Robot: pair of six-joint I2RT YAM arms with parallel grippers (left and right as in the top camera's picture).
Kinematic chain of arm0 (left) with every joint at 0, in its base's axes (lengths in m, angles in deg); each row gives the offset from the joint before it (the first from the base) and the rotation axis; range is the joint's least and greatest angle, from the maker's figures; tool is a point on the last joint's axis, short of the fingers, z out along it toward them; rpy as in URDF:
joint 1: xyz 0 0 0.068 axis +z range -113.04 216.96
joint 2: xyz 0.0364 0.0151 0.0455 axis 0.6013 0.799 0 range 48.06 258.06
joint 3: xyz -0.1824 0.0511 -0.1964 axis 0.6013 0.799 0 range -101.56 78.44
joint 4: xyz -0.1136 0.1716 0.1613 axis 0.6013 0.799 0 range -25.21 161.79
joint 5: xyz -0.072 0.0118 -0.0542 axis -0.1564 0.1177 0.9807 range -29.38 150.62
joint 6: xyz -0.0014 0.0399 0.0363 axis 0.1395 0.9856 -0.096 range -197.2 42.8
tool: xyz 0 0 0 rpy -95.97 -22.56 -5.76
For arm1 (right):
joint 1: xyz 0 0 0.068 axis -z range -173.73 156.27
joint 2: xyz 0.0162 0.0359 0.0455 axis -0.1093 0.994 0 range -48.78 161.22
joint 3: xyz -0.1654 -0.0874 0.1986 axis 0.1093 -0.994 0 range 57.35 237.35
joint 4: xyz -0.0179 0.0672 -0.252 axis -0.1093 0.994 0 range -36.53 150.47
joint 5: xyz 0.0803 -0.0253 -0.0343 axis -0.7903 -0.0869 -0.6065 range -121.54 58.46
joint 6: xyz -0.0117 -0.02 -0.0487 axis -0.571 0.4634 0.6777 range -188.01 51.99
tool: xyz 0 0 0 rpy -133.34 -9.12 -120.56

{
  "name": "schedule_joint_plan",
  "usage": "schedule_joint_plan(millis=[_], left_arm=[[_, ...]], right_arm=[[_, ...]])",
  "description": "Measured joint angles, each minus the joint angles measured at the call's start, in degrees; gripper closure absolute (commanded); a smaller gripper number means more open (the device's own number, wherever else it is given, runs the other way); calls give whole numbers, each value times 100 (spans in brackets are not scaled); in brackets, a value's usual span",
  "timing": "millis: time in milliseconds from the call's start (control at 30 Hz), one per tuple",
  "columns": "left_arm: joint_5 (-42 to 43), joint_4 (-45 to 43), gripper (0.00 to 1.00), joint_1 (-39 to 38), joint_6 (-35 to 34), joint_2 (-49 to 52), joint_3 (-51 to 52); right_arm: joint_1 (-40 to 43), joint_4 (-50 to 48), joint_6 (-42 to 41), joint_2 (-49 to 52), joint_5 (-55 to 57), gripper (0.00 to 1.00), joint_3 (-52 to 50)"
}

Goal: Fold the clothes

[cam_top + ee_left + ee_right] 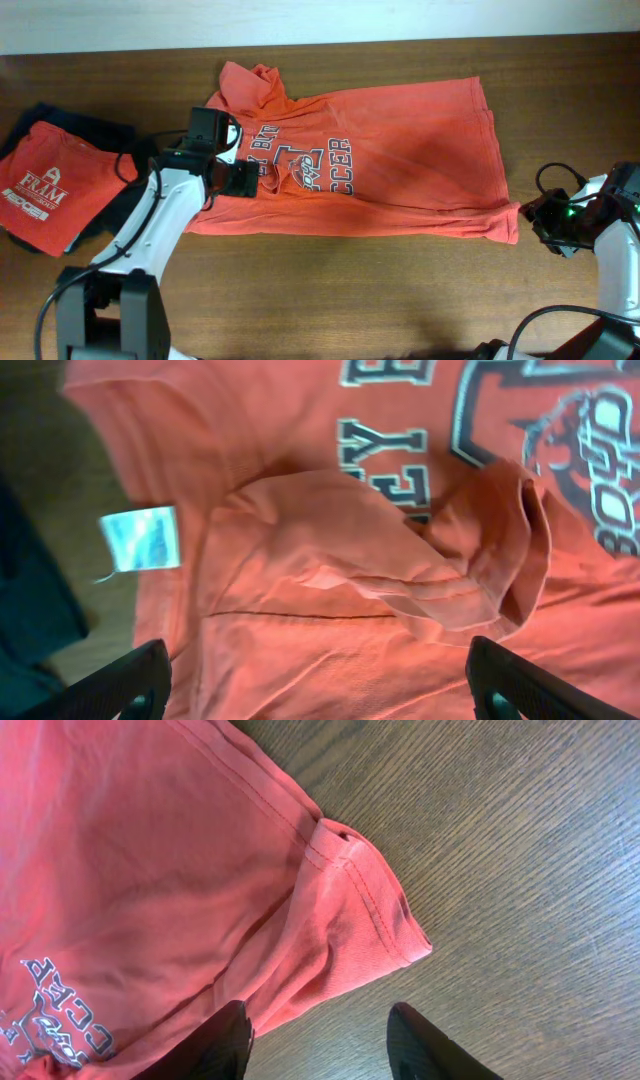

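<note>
The clothes, one orange-red T-shirt (pixel 400 150), lie spread across the middle of the table with the grey-white soccer lettering facing up. My left gripper (pixel 243 181) hangs over the shirt's left part beside the lettering. In the left wrist view that gripper (pixel 320 695) stands wide open above a bunched sleeve fold (pixel 400 560), with nothing between its fingers (pixel 130 685). My right gripper (pixel 532 215) sits just off the shirt's near right corner. In the right wrist view it (pixel 315 1045) is open over bare wood, and the hemmed corner (pixel 380 920) lies just ahead of it.
A folded red shirt with a white logo (pixel 50 185) rests on a dark garment (pixel 95 130) at the table's left end. A white label (pixel 140 538) shows by the shirt's edge. The wooden table (pixel 400 290) runs bare along the front.
</note>
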Motion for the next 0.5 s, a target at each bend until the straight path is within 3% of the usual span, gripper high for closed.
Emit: schedule_joint_plan(millis=[100, 133, 167, 200, 233, 267, 500], left_arm=[[153, -17, 21, 0, 240, 343, 0], [188, -66, 30, 0, 286, 468, 0], [203, -133, 43, 0, 317, 557, 0], [216, -199, 63, 0, 358, 621, 0], [238, -286, 94, 0, 385, 675, 0], [249, -328, 100, 0, 391, 675, 0], [46, -579, 99, 105, 92, 678, -74]], right_arm=[[0, 2, 2, 0, 0, 50, 0], [0, 2, 0, 0, 0, 50, 0], [0, 4, -2, 0, -2, 50, 0], [0, 2, 0, 0, -2, 50, 0], [0, 11, -2, 0, -2, 50, 0], [0, 11, 0, 0, -2, 50, 0], [0, 17, -2, 0, -2, 50, 0]])
